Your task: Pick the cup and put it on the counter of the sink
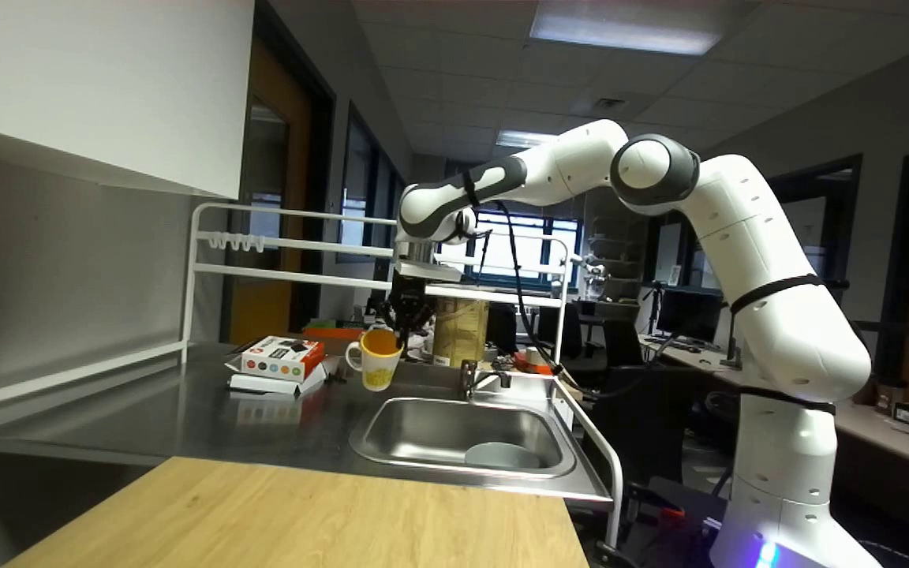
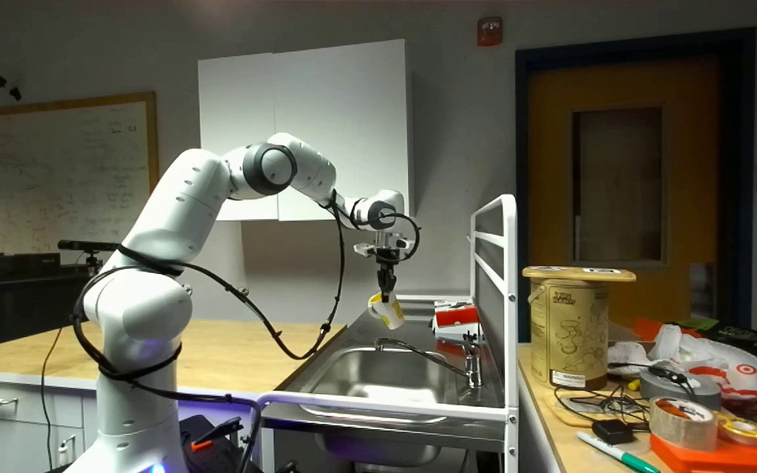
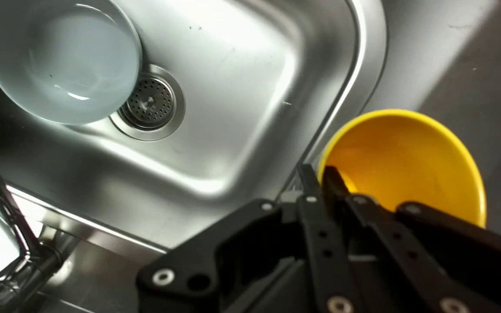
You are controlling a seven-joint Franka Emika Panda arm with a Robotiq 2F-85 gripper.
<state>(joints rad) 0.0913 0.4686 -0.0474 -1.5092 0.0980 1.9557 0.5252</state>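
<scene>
The cup [image 1: 378, 371] is white with a yellow inside and a yellow pattern, and its handle shows in both exterior views. It hangs tilted in the air by the sink [image 1: 368, 456]. My gripper [image 3: 318, 174] is shut on the cup's wall at the rim, one finger inside and one outside. The yellow inside of the cup [image 3: 411, 161] shows in the wrist view, with its near part hidden behind the fingers. The cup [image 2: 388, 312] also hangs below the gripper [image 2: 386, 294] in an exterior view. The metal counter [image 1: 265, 434] lies around the sink.
A red and white box [image 1: 281, 359] lies on the counter near the white rail [image 1: 297, 243]. A faucet [image 1: 468, 380] stands behind the basin. A pale bowl [image 3: 61, 61] sits in the sink by the drain. A wooden table [image 1: 320, 513] adjoins the counter.
</scene>
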